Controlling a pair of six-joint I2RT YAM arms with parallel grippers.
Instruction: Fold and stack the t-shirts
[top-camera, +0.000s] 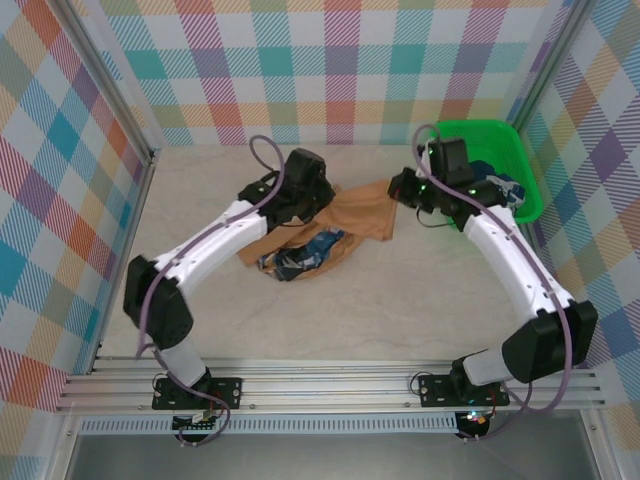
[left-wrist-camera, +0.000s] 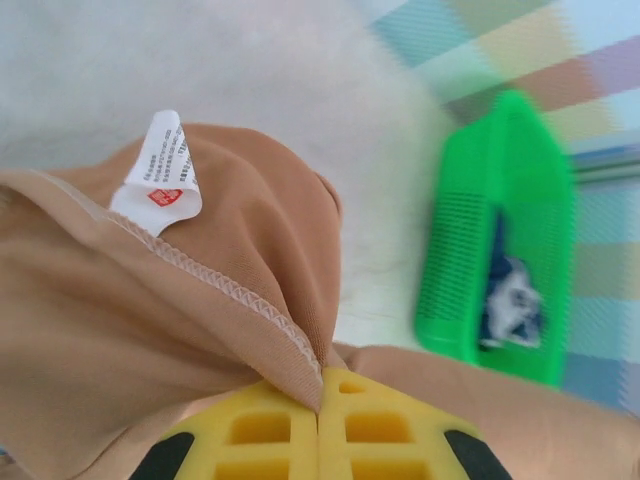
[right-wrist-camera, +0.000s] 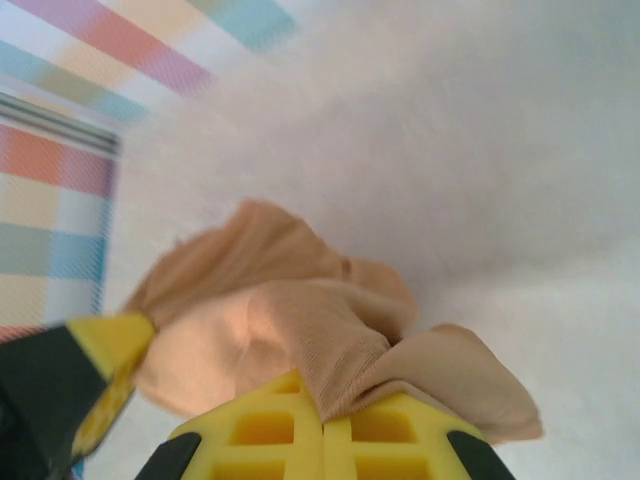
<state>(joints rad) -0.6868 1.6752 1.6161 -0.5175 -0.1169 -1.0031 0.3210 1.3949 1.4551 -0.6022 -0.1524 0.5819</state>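
Observation:
The tan-brown t-shirt (top-camera: 355, 215) hangs bunched between both arms over the middle of the table, its blue and white print (top-camera: 300, 255) drooping below. My left gripper (top-camera: 322, 200) is shut on a stitched hem of the shirt (left-wrist-camera: 230, 300); a white care label (left-wrist-camera: 160, 170) sticks up from the cloth. My right gripper (top-camera: 392, 192) is shut on another fold of the same shirt (right-wrist-camera: 340, 350). The dark navy t-shirt (top-camera: 497, 190) with white print lies in the green basket, also seen in the left wrist view as the navy t-shirt (left-wrist-camera: 510, 290).
The green mesh basket (top-camera: 515, 150) stands at the back right corner, close behind the right arm. Checked walls enclose the pale table (top-camera: 400, 310) on three sides. A metal rail (top-camera: 330, 385) runs along the near edge.

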